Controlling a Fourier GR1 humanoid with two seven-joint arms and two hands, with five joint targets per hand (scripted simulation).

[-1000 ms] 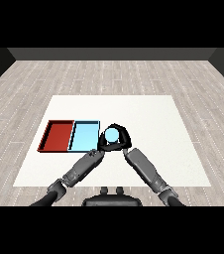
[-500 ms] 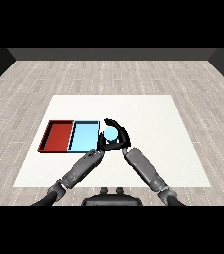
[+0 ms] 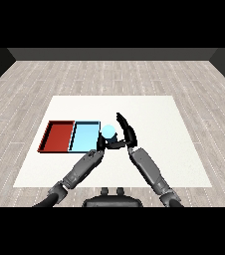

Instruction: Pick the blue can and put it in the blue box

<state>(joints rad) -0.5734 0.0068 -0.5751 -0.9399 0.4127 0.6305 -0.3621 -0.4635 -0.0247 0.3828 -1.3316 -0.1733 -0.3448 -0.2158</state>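
Blue can [image 3: 108, 131]: we log it held in the left hand [image 3: 106, 143], fingers curled round it, beside the blue tray [image 3: 84, 137]'s right rim. Right hand [image 3: 127, 130]: fingers straight, holding nothing. Risk: can catches that rim and tips outside the tray.

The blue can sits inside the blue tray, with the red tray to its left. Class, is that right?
Not quite. The head view shows the blue can outside the blue tray, just past its right edge, by the left hand. The red tray is indeed left.
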